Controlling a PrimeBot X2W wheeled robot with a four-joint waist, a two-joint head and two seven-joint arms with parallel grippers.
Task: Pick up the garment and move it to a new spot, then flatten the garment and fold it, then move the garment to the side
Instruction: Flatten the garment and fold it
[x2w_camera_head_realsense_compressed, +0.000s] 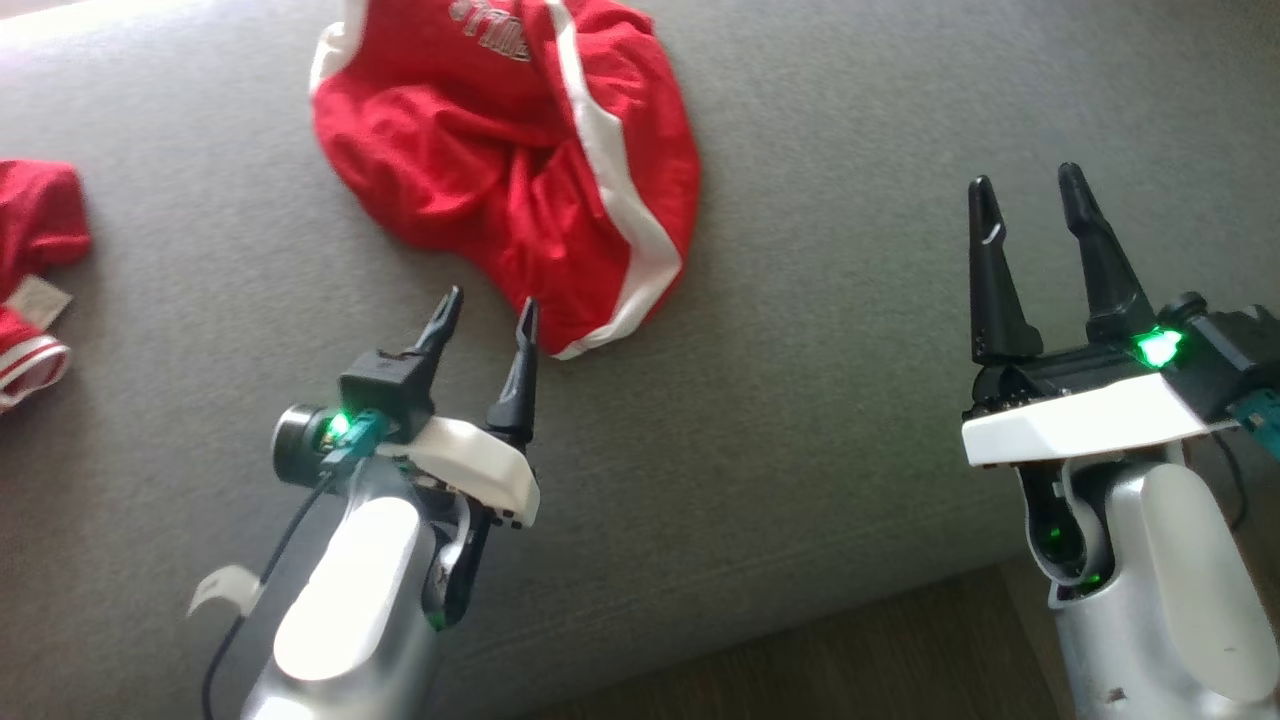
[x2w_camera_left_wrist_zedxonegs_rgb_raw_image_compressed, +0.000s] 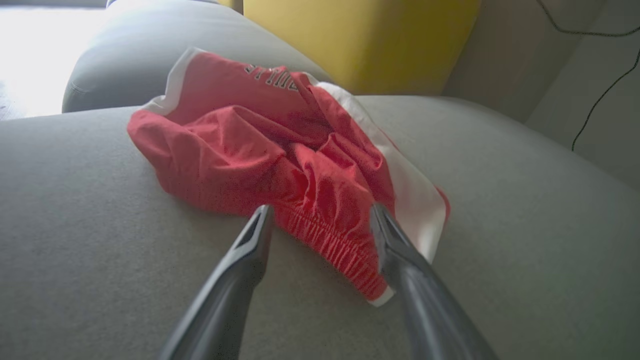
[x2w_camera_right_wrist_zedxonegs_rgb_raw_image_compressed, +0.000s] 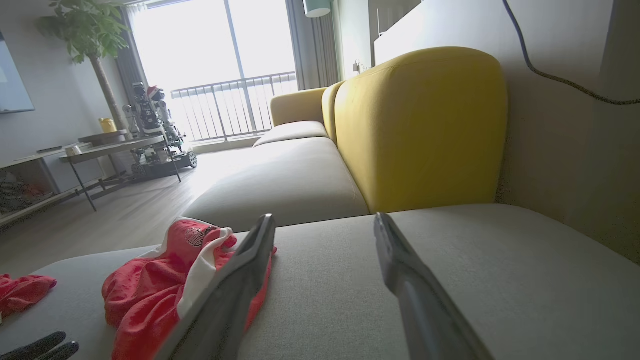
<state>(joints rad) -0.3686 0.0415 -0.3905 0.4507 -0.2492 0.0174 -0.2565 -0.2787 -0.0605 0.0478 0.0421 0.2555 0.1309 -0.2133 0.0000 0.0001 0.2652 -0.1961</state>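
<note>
Red shorts (x2w_camera_head_realsense_compressed: 500, 170) with white side stripes and printed lettering lie crumpled in a loose heap on a grey sofa cushion (x2w_camera_head_realsense_compressed: 850, 300), gathered elastic waistband bunched along the near edge.

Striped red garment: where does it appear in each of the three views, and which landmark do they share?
Head view: garment top centre, just beyond the left gripper.
Left wrist view: garment centre, its near edge between the left gripper tips.
Right wrist view: garment bottom left, partly behind the right gripper.
Shared landmark: the grey cushion beneath it.
</note>
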